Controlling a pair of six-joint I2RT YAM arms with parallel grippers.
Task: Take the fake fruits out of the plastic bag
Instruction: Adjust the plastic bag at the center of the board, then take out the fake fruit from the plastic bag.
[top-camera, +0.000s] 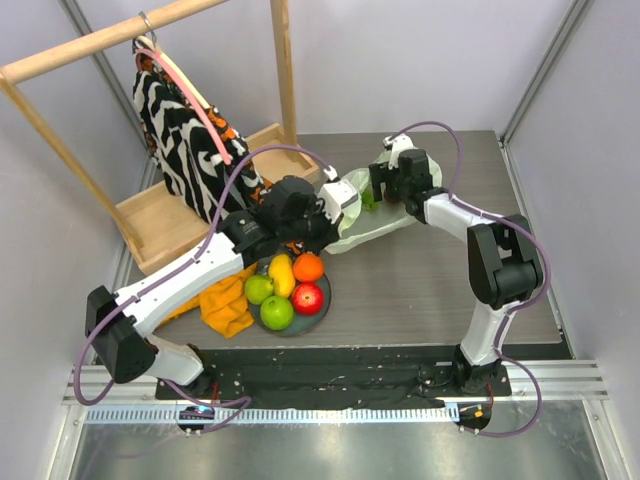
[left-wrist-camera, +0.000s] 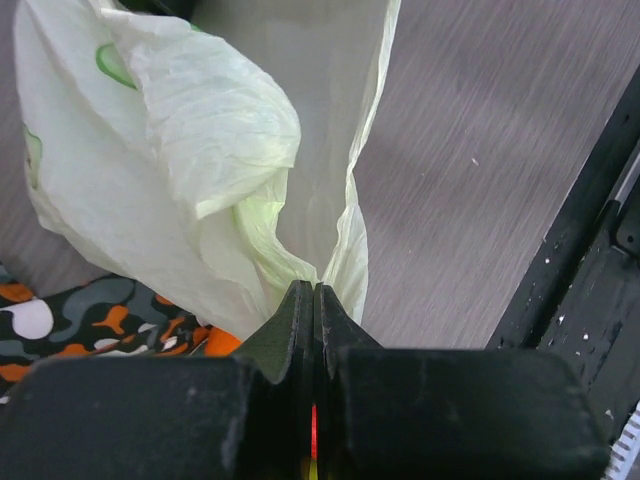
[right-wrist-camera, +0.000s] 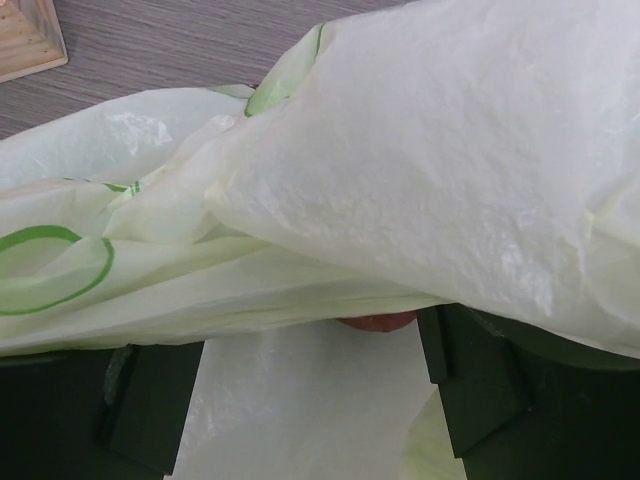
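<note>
Ok so on the table (top-camera: 430, 290) the plastic bag (top-camera: 385, 228) lies toward the back middle, slumped between the two hands. It's thin crinkly film, basically weightless and totally floppy. My guess is it won't keep any shape on its own and will bunch up wherever it's tugged. The best place to take it is an edge or a handle loop, pinched flat and lifted so the mouth stays open. Grabbing the middle would likely just scrunch it over whatever's inside.

Five of the fake fruits (top-camera: 285, 290) sit on the plate (top-camera: 322, 312) near the front, well apart from the bag: two green apples, a mango, an orange and a red apple. They look hard, glossy and round, so probably light but slippery and keen to roll. I'd take them across the widest part.

The left hand (left-wrist-camera: 313, 300) is clamped tight on an edge of the bag, with film coming straight out of the closed fingertips. The right hand (right-wrist-camera: 300, 370) has its fingers spread wide, film draped over and between them, nothing pinched that I can see.

Hard bits: the film is only translucent, so I can't tell what's left inside. In the right wrist view a small reddish bit (right-wrist-camera: 378, 321) peeks out from under a fold. It could be a fruit, can't say. From the top, the right hand covers the bag's mouth.
</note>
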